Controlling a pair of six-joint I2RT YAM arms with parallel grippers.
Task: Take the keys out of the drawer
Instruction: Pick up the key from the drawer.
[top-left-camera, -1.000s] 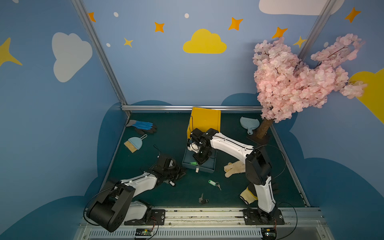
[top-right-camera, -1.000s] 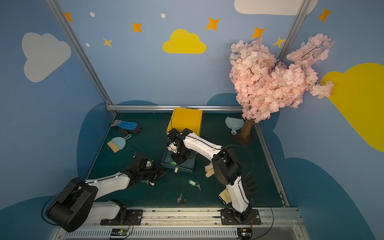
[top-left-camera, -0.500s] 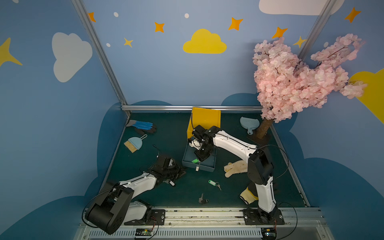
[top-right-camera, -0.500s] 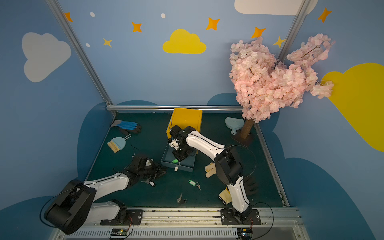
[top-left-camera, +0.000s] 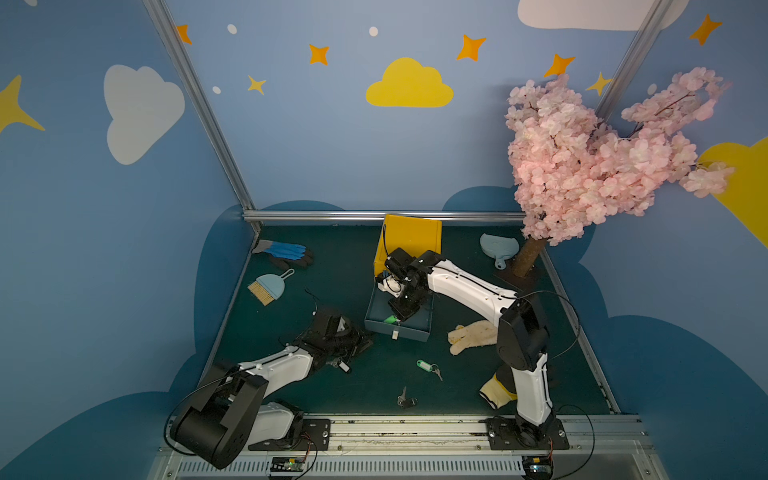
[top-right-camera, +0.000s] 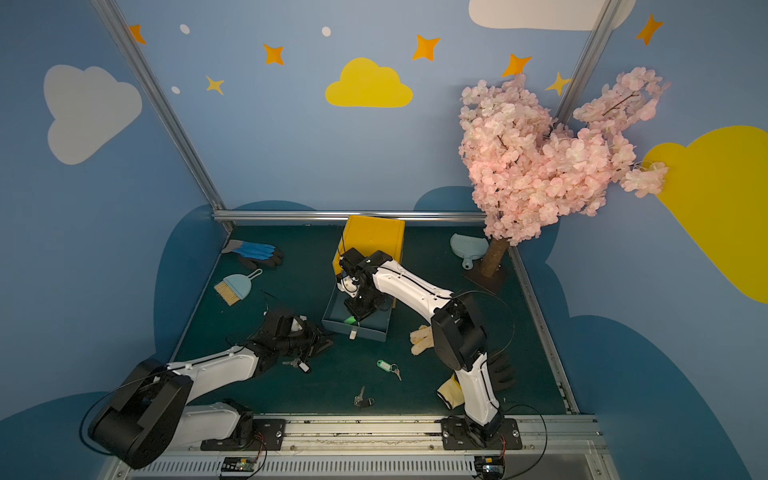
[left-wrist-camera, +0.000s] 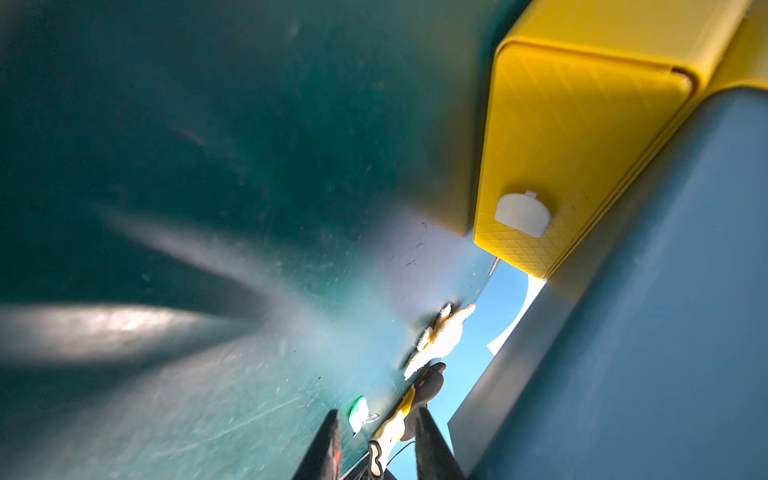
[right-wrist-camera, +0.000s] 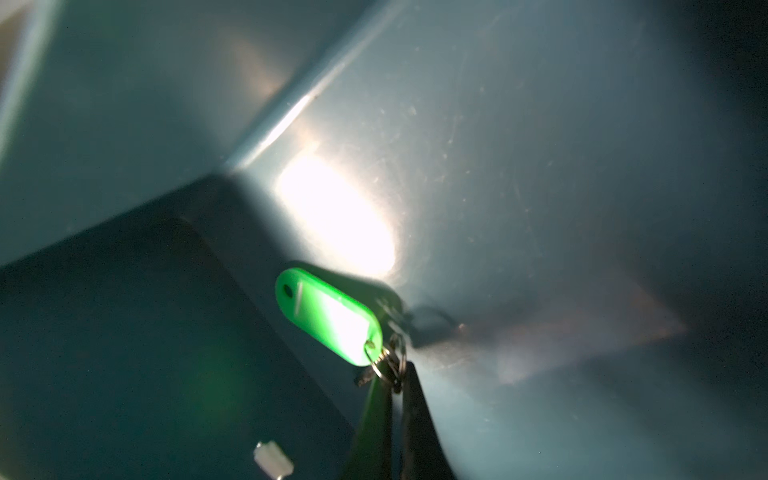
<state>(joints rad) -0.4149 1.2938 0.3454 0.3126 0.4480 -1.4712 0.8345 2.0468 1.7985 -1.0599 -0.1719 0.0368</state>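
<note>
Green mat (top-left-camera: 332, 257) | drawer (top-left-camera: 419, 332): right jaws pinch green-tag keys (right-wrist-camera: 328, 322) | left jaws apart | cream glove (top-left-camera: 473, 336) nearby

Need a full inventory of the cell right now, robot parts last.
cabinet: 1, yellow, back centre
drawer: 1, blue, pulled out before the cabinet
mat: 1, dark green, floor
held keys: 1 bunch, green tag, in the drawer
loose keys: 3 bunches on the mat; green tag, black tag, black-and-white tag
gloves: 3; blue-black back left, cream right of drawer, yellow-black front right
brush: 1, pale blue, left
tree: 1, pink blossom, back right
dustpan: 1, pale blue, by the tree
left gripper: open, low over the mat
right gripper: shut on the held keys' ring
</note>
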